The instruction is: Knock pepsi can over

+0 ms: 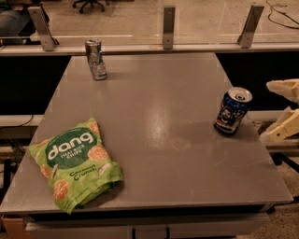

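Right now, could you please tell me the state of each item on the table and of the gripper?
Pepsi can: upright near the right edge of the table, not yet knocked over.
Silver can: upright, far left corner.
Chips bag: lying flat, front left.
Gripper: open, empty, just right of the pepsi can, not touching it.

Office, swivel chair [88, 4] beyond table [154, 93]

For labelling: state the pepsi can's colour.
Dark blue pepsi can, silver top; camera view. Cream hand open just right of it.
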### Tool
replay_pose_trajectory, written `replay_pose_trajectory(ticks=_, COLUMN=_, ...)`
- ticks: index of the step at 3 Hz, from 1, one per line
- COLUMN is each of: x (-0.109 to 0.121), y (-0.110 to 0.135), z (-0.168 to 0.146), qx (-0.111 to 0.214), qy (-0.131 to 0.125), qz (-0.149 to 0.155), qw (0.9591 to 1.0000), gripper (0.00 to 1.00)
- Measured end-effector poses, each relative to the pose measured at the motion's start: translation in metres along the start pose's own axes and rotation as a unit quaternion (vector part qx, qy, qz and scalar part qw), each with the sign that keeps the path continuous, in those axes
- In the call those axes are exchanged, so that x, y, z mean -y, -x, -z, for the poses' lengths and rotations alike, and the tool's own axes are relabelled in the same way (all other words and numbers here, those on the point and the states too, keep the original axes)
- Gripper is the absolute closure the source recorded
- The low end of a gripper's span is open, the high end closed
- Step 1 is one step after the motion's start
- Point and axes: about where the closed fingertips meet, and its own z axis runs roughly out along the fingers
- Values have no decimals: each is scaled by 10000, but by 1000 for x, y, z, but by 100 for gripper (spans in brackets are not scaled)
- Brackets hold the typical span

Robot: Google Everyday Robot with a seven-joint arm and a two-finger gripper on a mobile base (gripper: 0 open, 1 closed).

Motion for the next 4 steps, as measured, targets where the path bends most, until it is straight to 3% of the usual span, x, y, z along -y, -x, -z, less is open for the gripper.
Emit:
replay_pose_trajectory(ticks=1, x=-9, y=3, z=-20, qx=498, qy=142, qz=-178, qw=9985, gripper=0)
replay_pose_trajectory(ticks=2, x=-20, y=16, z=-45, qx=977, qy=310, qz=-263, qw=9944, gripper=0)
replay_pose_trajectory(ticks=3, x=-24, y=21, z=-57, qx=1165, qy=369, qz=-311, qw=9920, gripper=0)
replay_pose_trajectory(ticks=4, x=-27, y=29, z=-66, qx=1308, qy=410, qz=-322, qw=9900, gripper=12)
